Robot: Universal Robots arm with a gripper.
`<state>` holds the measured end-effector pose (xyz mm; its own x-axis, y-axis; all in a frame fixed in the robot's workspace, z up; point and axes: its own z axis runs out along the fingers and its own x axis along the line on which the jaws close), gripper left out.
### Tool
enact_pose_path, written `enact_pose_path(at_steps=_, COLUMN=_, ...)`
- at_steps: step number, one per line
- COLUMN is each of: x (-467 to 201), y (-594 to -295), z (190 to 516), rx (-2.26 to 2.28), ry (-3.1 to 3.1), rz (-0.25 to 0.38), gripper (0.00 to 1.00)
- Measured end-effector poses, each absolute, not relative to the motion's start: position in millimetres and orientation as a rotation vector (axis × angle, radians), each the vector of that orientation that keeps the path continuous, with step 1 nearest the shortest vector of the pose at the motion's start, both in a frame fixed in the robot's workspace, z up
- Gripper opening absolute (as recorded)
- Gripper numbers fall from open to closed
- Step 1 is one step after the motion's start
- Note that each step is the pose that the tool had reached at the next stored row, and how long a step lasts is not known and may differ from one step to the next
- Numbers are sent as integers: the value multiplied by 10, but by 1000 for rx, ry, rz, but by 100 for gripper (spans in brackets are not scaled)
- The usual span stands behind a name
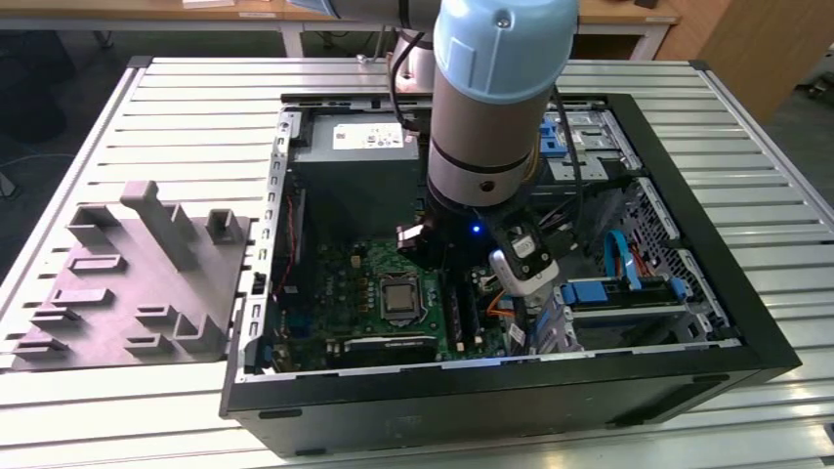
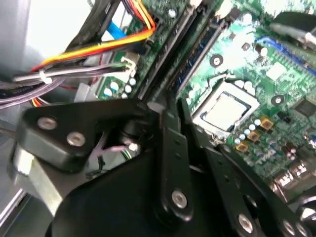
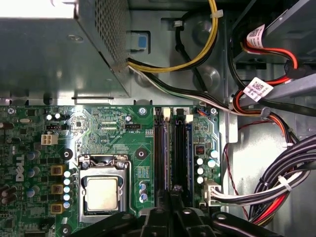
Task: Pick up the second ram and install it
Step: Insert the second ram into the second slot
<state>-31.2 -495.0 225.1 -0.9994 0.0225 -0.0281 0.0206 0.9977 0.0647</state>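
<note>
Beside the processor socket, the memory stick stands edge-up on the circuit board, pincer clamped on its upper edge. Judged light, rigid, fragile: hold that long edge squarely, without twisting.

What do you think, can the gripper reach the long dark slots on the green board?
Probably yes. The gripper hangs right over the slots, with nothing across them; the cable bundle lies off to the side of the green board.
</note>
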Motion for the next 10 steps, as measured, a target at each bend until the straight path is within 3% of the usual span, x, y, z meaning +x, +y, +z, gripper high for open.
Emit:
enact_pose_path(at_steps=1, x=-312, y=-4950, z=2251, rx=34, ry=3111, rz=100, gripper=18)
enact_pose_path(at_steps=2, x=-312, y=-4949, z=2250, rx=34, ry=3111, rz=101, gripper=25)
enact_pose_path(at_steps=10, x=-310, y=-4951, z=2253, rx=34, ry=3111, rz=97, gripper=25)
